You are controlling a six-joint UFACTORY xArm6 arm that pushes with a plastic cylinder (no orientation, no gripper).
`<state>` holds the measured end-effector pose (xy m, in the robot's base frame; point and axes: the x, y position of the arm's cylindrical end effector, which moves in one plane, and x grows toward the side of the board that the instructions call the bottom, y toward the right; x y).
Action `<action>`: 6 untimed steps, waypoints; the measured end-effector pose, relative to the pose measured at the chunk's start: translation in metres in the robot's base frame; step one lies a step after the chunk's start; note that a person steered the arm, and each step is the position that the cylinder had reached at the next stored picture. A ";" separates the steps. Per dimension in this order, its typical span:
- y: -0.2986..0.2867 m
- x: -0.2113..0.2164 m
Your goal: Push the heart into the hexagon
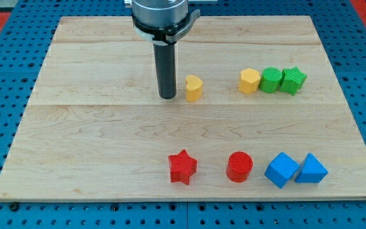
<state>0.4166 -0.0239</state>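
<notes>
The yellow heart [194,88] lies near the board's middle, above centre. The yellow hexagon [249,81] sits to its right, with a gap of bare wood between them. My tip [167,97] stands just left of the heart, close to it but with a thin gap showing. The rod rises from there to the arm's body at the view's top.
Two green blocks [271,79] [293,80] sit in a row touching the hexagon's right side. A red star [182,166], a red cylinder [239,166] and two blue blocks [281,169] [311,169] lie along the board's bottom. The wooden board [75,127] ends at blue pegboard.
</notes>
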 end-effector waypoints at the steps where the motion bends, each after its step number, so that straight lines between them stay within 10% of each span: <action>1: 0.073 0.000; 6: 0.086 -0.007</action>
